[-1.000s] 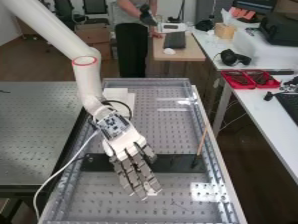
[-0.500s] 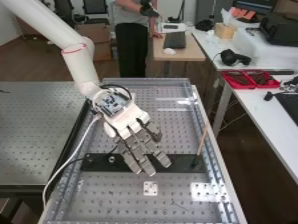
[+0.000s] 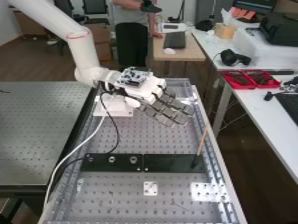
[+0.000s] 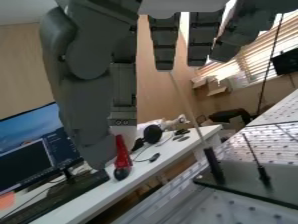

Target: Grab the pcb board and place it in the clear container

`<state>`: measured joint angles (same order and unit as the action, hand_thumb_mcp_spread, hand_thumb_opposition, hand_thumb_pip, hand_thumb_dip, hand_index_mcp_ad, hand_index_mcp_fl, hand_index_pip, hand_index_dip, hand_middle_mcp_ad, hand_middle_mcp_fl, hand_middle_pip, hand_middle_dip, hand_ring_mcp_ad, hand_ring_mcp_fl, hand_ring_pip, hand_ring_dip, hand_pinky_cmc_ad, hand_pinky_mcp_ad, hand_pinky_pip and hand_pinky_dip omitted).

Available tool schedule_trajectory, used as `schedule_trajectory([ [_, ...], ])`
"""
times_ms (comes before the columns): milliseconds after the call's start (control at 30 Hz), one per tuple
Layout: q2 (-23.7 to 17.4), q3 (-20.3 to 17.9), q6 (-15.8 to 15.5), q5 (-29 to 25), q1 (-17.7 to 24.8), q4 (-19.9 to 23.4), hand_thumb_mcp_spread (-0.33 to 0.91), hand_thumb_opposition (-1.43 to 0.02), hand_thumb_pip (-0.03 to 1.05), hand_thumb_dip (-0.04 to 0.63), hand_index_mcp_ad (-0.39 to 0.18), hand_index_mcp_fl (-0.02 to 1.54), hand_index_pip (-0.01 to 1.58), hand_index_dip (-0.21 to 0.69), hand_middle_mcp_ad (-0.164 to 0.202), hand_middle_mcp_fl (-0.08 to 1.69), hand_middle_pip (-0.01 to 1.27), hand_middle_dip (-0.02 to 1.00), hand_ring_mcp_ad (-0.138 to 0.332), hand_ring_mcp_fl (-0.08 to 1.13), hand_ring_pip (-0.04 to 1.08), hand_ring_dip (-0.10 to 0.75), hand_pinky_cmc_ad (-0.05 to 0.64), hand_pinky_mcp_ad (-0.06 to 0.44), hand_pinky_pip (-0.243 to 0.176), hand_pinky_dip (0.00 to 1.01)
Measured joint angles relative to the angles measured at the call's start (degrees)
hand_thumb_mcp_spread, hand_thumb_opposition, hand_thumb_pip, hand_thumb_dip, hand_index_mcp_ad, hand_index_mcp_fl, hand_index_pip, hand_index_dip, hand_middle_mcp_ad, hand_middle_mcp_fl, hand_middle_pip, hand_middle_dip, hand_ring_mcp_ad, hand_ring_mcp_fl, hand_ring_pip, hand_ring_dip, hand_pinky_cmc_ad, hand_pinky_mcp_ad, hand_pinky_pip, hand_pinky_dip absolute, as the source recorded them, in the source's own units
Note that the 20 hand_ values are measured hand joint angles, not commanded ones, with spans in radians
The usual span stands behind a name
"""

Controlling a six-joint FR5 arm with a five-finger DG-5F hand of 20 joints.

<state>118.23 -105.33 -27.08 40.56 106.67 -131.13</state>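
The hand (image 3: 163, 102) is above the far part of the perforated bench, its fingers extended toward the right rail and spread a little. In the wrist view, the hand (image 4: 86, 75) has a thick thumb and straight fingers hanging down, with no object between them. A small white square plate with dark holes (image 3: 151, 188), possibly the pcb board, lies flat on the near half of the bench, well apart from the hand. I cannot tell which thing is the clear container.
Two black plates (image 3: 174, 163) lie across the bench, with a thin wooden stick (image 3: 201, 141) upright at the right one. A white block (image 3: 114, 106) is below the wrist. Red trays (image 3: 251, 79) stand on the right table. A loose cable loops down beside the arm.
The hand has swung from over the near half of the bench up to its far part, turning its fingers rightward. The small white plate and the black plates have come uncovered.
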Motion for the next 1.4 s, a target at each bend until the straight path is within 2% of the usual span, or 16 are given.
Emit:
schedule_trajectory([
  [233,0.35,1.68,3.17,5.15,1.72,-3.41,0.67,-0.90,0.37,0.234,-0.136,0.79,1.09,0.332,0.101,0.05,0.15,0.15,0.169,0.06,0.10,0.037,0.264,0.133,-0.089,0.19],
  [700,1.73,4.30,6.78,11.39,3.34,-6.62,0.67,-0.90,0.37,0.234,-0.133,0.79,1.08,0.330,0.101,0.06,0.15,0.15,0.166,0.06,0.10,0.037,0.265,0.133,-0.089,0.19],
  [1300,5.02,7.03,11.92,15.97,4.38,-11.13,0.67,-0.90,0.37,0.234,-0.133,0.79,1.08,0.330,0.101,0.06,0.15,0.15,0.166,0.06,0.10,0.037,0.262,0.133,-0.089,0.19],
  [1400,5.67,7.52,12.54,16.60,4.53,-11.85,0.67,-0.90,0.37,0.234,-0.133,0.79,1.08,0.330,0.101,0.06,0.15,0.15,0.166,0.06,0.10,0.037,0.278,0.133,-0.093,0.19],
])
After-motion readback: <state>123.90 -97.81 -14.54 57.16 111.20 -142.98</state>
